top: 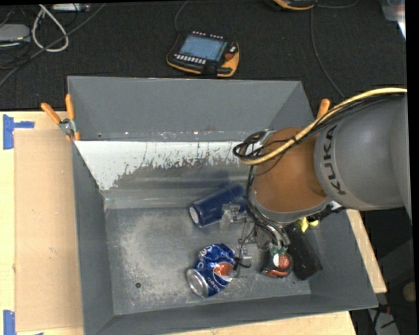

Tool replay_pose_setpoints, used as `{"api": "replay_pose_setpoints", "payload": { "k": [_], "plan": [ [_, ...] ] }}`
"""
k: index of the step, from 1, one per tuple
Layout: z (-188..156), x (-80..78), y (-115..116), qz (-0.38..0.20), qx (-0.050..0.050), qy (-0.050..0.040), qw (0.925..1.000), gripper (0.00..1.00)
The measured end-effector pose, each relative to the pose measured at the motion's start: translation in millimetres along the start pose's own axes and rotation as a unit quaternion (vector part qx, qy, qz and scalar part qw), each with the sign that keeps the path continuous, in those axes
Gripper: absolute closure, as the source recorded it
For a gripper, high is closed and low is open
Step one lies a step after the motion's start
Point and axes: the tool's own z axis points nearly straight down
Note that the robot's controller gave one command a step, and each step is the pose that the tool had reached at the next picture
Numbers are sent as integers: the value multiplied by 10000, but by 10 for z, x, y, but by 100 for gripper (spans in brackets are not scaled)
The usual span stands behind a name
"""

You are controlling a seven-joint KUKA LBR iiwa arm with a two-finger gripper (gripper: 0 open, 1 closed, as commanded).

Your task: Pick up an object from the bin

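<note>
Claw sits low in the grey bin, right next to the crushed blue soda can by the front wall. A dark blue can lies on its side just behind. Honestly can't tell if the claw's wide or narrow.

The gripper hangs low in the grey bin, a crushed blue can just at its seven o'clock, a dark blue can lying near at eleven o'clock.

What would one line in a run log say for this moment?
bin: grey metal | gripper: low, between dark blue can and crushed blue can | held: nothing seen | nearby: red-and-black item
</note>
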Motion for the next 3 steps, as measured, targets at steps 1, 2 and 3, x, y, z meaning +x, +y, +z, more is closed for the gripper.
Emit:
{"api": "replay_pose_setpoints", "payload": {
  "k": [1,2,3],
  "plan": [
    [-208,308,441,-988,-22,-69,9951,100],
    [-208,308,439,-982,-22,-69,9951,100],
    [-38,343,235,-1023,-39,-108,9947,100]
  ]
}}
